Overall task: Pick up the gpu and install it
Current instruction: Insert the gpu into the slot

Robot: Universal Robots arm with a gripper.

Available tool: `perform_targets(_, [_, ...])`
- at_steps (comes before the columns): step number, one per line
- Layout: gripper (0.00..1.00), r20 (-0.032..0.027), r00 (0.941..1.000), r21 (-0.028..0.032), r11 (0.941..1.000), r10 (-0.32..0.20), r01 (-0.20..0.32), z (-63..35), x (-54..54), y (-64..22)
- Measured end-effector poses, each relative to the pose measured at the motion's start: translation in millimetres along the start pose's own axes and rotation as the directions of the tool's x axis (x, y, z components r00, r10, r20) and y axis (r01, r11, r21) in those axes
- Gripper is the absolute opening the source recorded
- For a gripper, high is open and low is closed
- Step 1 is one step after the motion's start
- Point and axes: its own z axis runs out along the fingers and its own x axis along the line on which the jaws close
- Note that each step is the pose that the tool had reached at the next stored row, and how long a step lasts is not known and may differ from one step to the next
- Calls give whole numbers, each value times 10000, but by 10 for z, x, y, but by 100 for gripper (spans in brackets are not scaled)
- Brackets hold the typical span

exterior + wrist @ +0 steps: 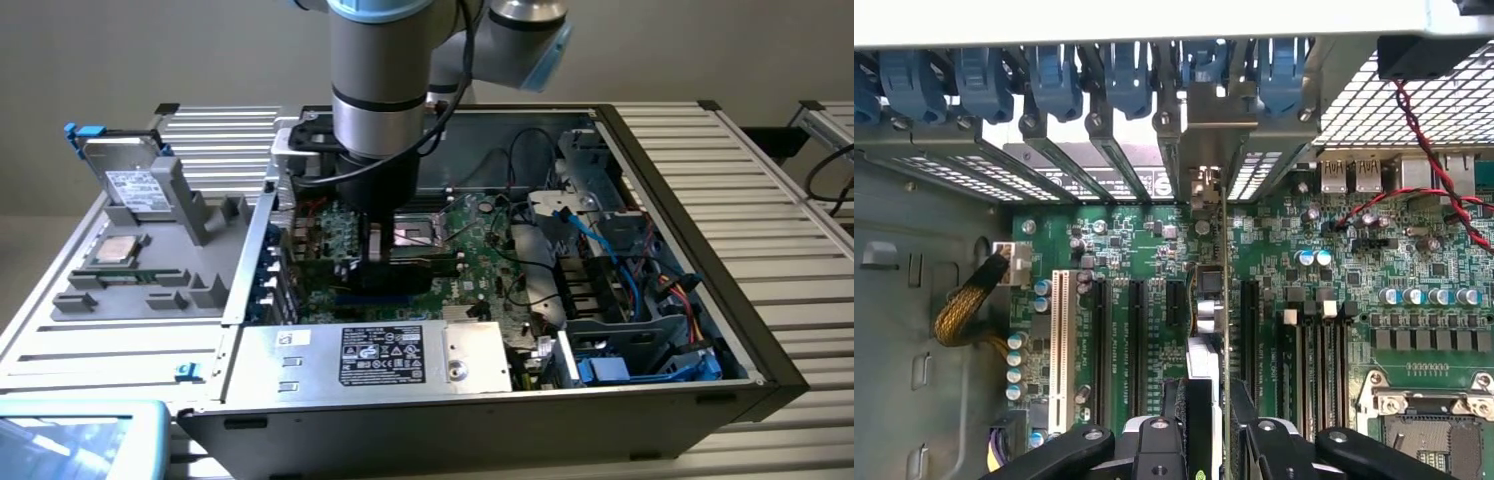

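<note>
Right, your jaws are clenched on the thin green circuit-board gpu card [1214, 310]. It stands upright and edge-on over the green motherboard [1134, 235], with its bracket end by the rear slot openings [1199, 150] of the open black computer case [467, 425]. Seated or not, can't tell. It's likely light, stiff and fragile: hold the board edges, not the components.

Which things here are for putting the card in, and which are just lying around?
For the job: thin green circuit-board card with black cooler, gripped by the black tool; green motherboard in the open computer case.
Lying about: silver labelled hard drive; square silver chip; narrow green memory stick.
</note>
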Motion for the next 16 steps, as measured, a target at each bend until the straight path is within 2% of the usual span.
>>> perform_targets(1, [28,-17,10000,5,10000,1,-1,0,0,1])
perform_targets(3, [28,-98,10000,13,10000,9,-9,1,-1,2])
perform_targets(4, [28,-114,9999,13,10000,9,-8,1,-1,2])
perform_targets(16, [28,-123,9999,13,10000,10,-10,0,-36,5])
